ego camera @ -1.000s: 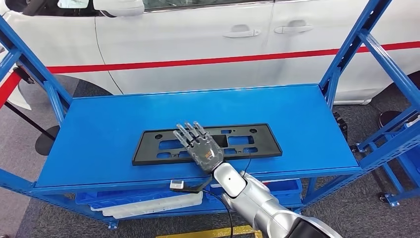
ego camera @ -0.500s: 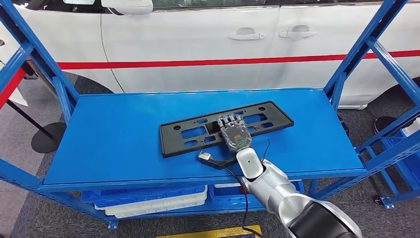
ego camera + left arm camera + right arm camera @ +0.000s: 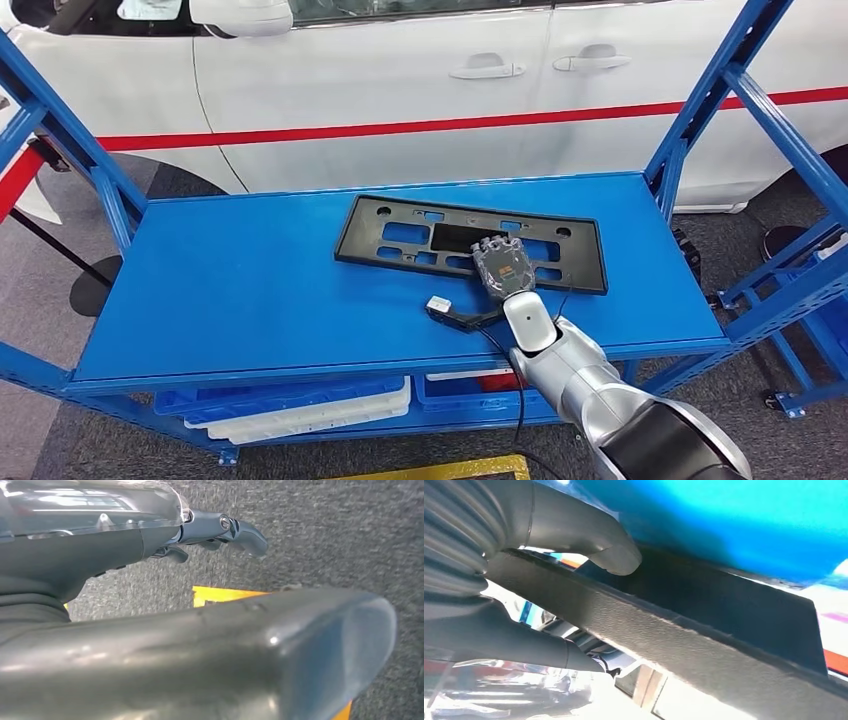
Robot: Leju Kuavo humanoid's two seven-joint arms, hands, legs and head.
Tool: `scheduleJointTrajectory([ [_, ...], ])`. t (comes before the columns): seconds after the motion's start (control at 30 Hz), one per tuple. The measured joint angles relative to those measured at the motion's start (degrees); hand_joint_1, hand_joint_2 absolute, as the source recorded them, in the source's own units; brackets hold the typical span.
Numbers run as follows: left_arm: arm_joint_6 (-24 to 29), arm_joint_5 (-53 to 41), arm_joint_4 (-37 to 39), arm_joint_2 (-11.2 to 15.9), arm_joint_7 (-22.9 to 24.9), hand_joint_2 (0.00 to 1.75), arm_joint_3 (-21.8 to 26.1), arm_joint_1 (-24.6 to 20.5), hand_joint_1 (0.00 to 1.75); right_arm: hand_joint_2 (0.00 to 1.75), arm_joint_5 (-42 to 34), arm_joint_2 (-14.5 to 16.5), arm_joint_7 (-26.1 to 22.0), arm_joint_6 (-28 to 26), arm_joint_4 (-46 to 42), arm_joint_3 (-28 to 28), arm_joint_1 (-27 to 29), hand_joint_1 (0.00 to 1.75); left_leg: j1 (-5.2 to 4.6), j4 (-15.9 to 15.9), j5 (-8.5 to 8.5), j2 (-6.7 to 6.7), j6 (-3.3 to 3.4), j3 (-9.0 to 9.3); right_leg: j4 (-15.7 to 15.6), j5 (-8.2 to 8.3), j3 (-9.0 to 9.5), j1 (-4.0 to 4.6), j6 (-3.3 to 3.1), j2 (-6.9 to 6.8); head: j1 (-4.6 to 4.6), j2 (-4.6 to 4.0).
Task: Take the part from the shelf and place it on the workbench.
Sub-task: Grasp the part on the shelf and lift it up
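Black flat part [image 3: 420, 236] with cut-outs, on blue shelf [image 3: 240, 290] | right hand [image 3: 502, 266] grips its edge | left hand [image 3: 220, 530] grasp unclear

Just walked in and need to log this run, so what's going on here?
A humanoid robot is taking a black plate frame off a blue shelf that stands beside a white car. Its right hand grips the frame's near edge, thumb under it in the right wrist view. The frame sits skewed on the shelf. The left hand hangs over the floor, holding nothing.
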Motion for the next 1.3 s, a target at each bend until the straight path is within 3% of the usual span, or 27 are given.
scheduleJointTrajectory([
  [0.03,0.1,0.0,0.0,0.0,-0.5,0.0,0.0,0.0,0.0,1.75,0.2,0.1,-0.3,-0.2,0.1,-0.3,0.0,1.72,0.02,0.0,0.75,0.0,-0.05,-0.1,0.0,-0.04,0.04,-0.01,0.03,0.03,0.0,0.0],
  [0.07,0.2,-0.1,0.0,0.1,-1.2,0.0,0.0,0.0,0.0,1.75,0.3,0.1,-0.6,-0.4,0.1,-0.5,0.0,1.72,0.04,-2.4,2.53,0.01,-0.02,0.95,0.1,-0.1,0.12,-0.02,0.12,0.07,0.0,0.0],
  [0.13,0.2,-0.2,0.0,0.2,-2.9,0.0,0.0,0.0,0.0,1.75,0.4,0.2,-1.1,-1.0,0.2,-1.1,0.0,1.71,0.04,-10.5,6.5,0.04,0.27,4.71,0.4,-0.35,0.22,0.04,0.49,0.14,0.0,0.0],
  [0.17,0.2,-0.3,0.0,0.2,-4.0,0.0,0.0,0.0,0.0,1.75,0.5,0.2,-1.3,-1.3,0.2,-1.4,0.0,1.7,-0.04,-13.7,7.56,0.01,0.58,6.17,0.6,-0.45,0.14,0.15,0.74,0.16,0.0,0.0],
  [0.2,0.1,-0.4,0.0,0.2,-5.0,0.0,0.0,0.0,0.0,1.75,0.5,0.2,-1.6,-1.6,0.2,-1.8,0.1,1.69,-0.14,-15.5,7.93,-0.02,0.9,6.91,0.7,-0.5,-0.02,0.26,1.01,0.17,0.0,0.0],
  [0.33,0.8,-0.4,0.0,0.2,-7.7,0.0,0.1,0.1,0.0,1.75,0.3,0.2,-3.6,-3.0,0.2,-3.2,0.2,1.69,-0.13,-16.4,8.09,-0.06,2.35,6.94,1.4,-0.94,-0.61,0.22,2.13,0.17,0.01,0.0],
  [0.4,1.3,-0.3,0.0,0.2,-8.0,0.0,0.1,0.0,0.0,1.75,-0.5,0.3,-5.4,-3.5,0.0,-4.1,0.4,1.69,0.02,-16.7,8.31,-0.02,2.97,6.98,5.5,-3.58,-2.52,0.05,2.62,0.17,0.01,0.0],
  [0.47,1.6,-0.3,0.0,0.2,-8.1,0.0,0.1,0.0,0.0,1.75,-2.5,0.5,-8.7,-3.8,-1.5,-5.3,1.2,1.69,-0.06,-16.6,8.31,-0.02,3.22,6.85,13.6,-7.32,-6.46,-0.06,2.92,0.16,0.01,0.0],
  [0.5,1.7,-0.3,0.0,0.2,-8.2,0.0,0.2,0.0,0.0,1.75,-3.6,0.6,-10.4,-3.9,-2.8,-6.0,1.8,1.69,-0.09,-16.6,8.29,-0.02,3.25,6.82,17.0,-8.37,-8.2,-0.13,3.01,0.15,0.02,0.0],
  [0.53,1.8,-0.3,0.0,0.2,-8.3,0.0,0.2,0.1,0.0,1.75,-4.4,0.8,-11.7,-3.9,-4.0,-6.6,2.3,1.69,-0.11,-16.6,8.24,-0.04,3.25,6.81,18.4,-8.2,-8.98,-0.17,3.03,0.15,0.02,0.0],
  [0.57,1.8,-0.3,0.0,0.2,-8.4,0.0,0.3,0.1,0.0,1.75,-4.9,0.9,-12.5,-4.0,-5.1,-7.2,2.7,1.69,-0.13,-16.5,8.18,-0.06,3.23,6.83,17.5,-7.01,-8.71,-0.21,2.97,0.14,0.02,0.0],
  [0.63,1.9,-0.3,0.0,0.2,-8.6,0.0,0.3,0.0,0.0,1.75,-5.3,1.3,-13.0,-4.0,-6.7,-8.1,2.8,1.69,-0.16,-16.3,7.98,-0.12,3.01,6.97,10.0,-2.76,-5.28,-0.22,2.56,0.14,0.02,0.0],
  [0.7,1.9,-0.3,0.0,0.2,-8.6,0.0,0.4,-0.1,0.0,1.75,-5.5,1.6,-13.2,-4.0,-7.8,-8.7,2.7,1.69,-0.28,-16.1,7.79,-0.17,2.58,6.89,3.2,-0.36,-2.02,0.01,2.01,0.15,0.02,0.0],
  [0.83,1.8,-0.2,0.0,0.1,-8.9,0.0,0.5,-0.1,0.0,1.75,-8.3,2.3,-18.1,-4.1,-11.2,-10.3,3.8,1.69,-0.22,-16.0,7.65,-0.15,1.35,6.65,1.2,-0.18,-1.38,0.29,1.12,0.22,0.02,0.0],
  [0.87,1.7,-0.2,0.0,0.1,-8.8,0.0,0.5,-0.1,0.0,1.75,-10.8,2.6,-21.4,-4.1,-12.9,-11.2,4.4,1.69,-0.16,-15.3,7.04,-0.13,1.0,6.37,1.0,-0.09,-1.28,0.17,0.72,0.19,0.01,0.0],
  [0.93,1.3,-0.1,0.0,0.2,-8.0,0.0,0.8,-0.1,0.0,1.75,-21.1,4.0,-31.6,-3.8,-18.1,-13.7,5.9,1.69,-0.01,-10.6,4.21,-0.08,0.45,4.36,0.8,0.03,-1.14,-0.02,0.07,0.17,0.0,0.0],
  [1.0,0.7,-0.1,0.0,0.3,-6.9,0.0,1.2,-0.1,0.0,1.75,-38.5,4.8,-42.0,-0.1,-26.4,-15.1,8.7,1.69,0.04,-2.7,0.63,-0.07,0.05,0.68,0.8,-0.1,-1.07,0.06,-0.21,0.13,0.0,0.0],
  [1.03,0.5,0.0,0.0,0.3,-6.4,0.0,1.4,-0.1,0.0,1.75,-47.1,4.6,-44.9,3.0,-30.7,-14.9,10.5,1.69,0.05,0.0,-0.13,-0.06,-0.06,-0.66,0.8,-0.19,-1.0,0.09,-0.2,0.03,0.01,0.0],
  [1.07,0.4,0.0,0.0,0.3,-6.0,0.0,1.5,-0.1,0.0,1.75,-57.2,4.2,-47.2,6.8,-35.9,-14.5,12.4,1.69,0.08,0.6,0.27,-0.03,-0.12,-1.02,0.9,-0.31,-0.91,0.09,-0.15,-0.09,0.01,0.0],
  [1.1,0.3,0.1,0.0,0.3,-5.7,0.0,1.6,0.1,0.0,1.75,-66.5,3.6,-48.4,10.2,-40.9,-14.1,14.0,1.69,0.13,-1.2,1.78,-0.01,-0.12,-0.18,1.0,-0.44,-0.82,0.07,-0.06,-0.19,0.01,0.0],
  [1.17,0.2,0.2,0.0,0.4,-5.4,0.0,1.8,0.5,0.0,1.75,-79.7,2.7,-49.7,15.3,-49.5,-13.5,16.0,1.69,0.23,-9.2,5.81,0.03,0.06,3.77,1.2,-0.76,-0.64,0.03,0.22,-0.09,0.01,0.0],
  [1.2,0.2,0.3,0.0,0.4,-5.3,0.0,2.0,0.6,0.0,1.75,-83.4,2.2,-50.5,18.1,-53.0,-13.3,16.7,1.69,0.17,-12.6,6.91,-0.02,0.28,5.46,1.4,-0.89,-0.68,0.08,0.44,0.06,0.01,0.0],
  [1.23,0.2,0.4,0.0,0.5,-5.1,0.0,2.2,0.6,0.0,1.75,-85.9,1.7,-51.3,21.6,-56.4,-13.2,17.4,1.69,0.06,-14.7,7.39,-0.05,0.55,6.49,1.6,-0.95,-0.78,0.13,0.72,0.22,0.02,0.0],
  [1.3,0.0,0.5,0.0,0.5,-5.1,0.0,2.6,0.5,0.0,1.75,-92.2,0.8,-51.7,31.7,-63.1,-12.6,19.1,1.69,-0.23,-15.6,7.15,-0.12,1.19,6.79,1.6,-0.87,-1.02,0.15,1.31,0.38,0.01,0.0],
])
